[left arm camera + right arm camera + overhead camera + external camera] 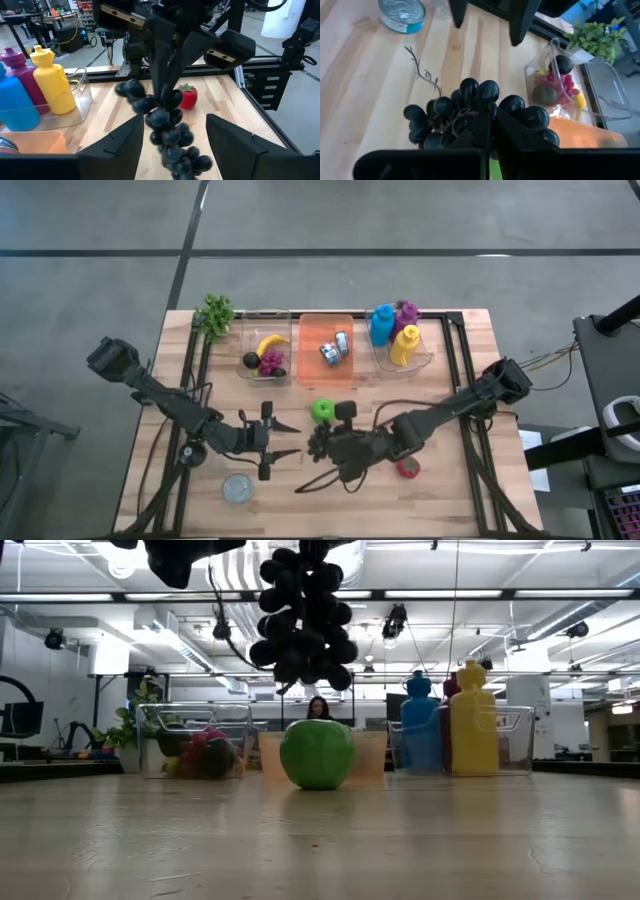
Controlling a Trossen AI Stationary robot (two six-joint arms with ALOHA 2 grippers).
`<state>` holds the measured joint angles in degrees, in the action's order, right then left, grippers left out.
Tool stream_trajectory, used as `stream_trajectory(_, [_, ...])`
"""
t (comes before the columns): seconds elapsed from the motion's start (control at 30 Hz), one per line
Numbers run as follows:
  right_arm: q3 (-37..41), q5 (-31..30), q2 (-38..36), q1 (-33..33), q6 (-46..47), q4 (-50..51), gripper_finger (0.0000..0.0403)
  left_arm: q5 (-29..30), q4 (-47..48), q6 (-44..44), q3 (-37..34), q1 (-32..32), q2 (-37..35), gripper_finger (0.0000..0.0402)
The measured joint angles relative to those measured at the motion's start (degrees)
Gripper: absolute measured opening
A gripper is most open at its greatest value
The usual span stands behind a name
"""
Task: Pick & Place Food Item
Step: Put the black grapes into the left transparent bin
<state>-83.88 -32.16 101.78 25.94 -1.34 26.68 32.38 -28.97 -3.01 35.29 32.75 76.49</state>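
Grapes: a dark bunch of grapes (320,442) hangs clear of the table (470,490), a little toward 6 o'clock of the table's middle; in the low view it dangles above the green apple (317,753) with air beneath it.
Right gripper: the right gripper (335,448) is clamped tight on the bunch at its stem end, fingers closed together through the cluster, and is the only thing seen carrying it.
Left gripper: the left gripper (285,440) sits at 9 o'clock of the bunch, its fingers spread apart on either side and touching nothing that can be seen.
Stem: a bare twig (422,70) sticks out of the bunch.
Bins: three trays line the 12 o'clock edge; the clear fruit bin (245,345) with a banana (272,343) and other fruit at 11 o'clock, an orange tray (310,340) at 12, a clear bin (425,360) of bottles at 1 o'clock.
Other items: a strawberry (408,468) at 4 o'clock of the bunch, a tin can (238,488) at 7 o'clock.
Done: the pick looks complete, since the bunch is lifted.
Left: the handover to the left gripper, then the carry to a bin and the release; the fruit bin seems the likely target, though the task does not name one.
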Motion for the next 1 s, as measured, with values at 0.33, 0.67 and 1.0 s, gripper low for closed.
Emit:
stream_trajectory(0.33, [0.02,-0.04,0.00,-0.51,-3.82,-4.84,0.0008,-0.02,0.02,0.00,0.02,0.00,0.00,0.0220])
stream_trajectory(0.67, [0.04,0.00,0.00,-0.49,-4.68,-6.83,0.0008,-0.04,0.03,-0.17,0.04,-0.36,0.00,0.0219])
stream_trajectory(1.0, [0.04,0.05,0.00,-0.47,-5.36,-8.24,0.0008,-0.34,0.62,-1.85,0.02,-1.36,0.20,0.0216])
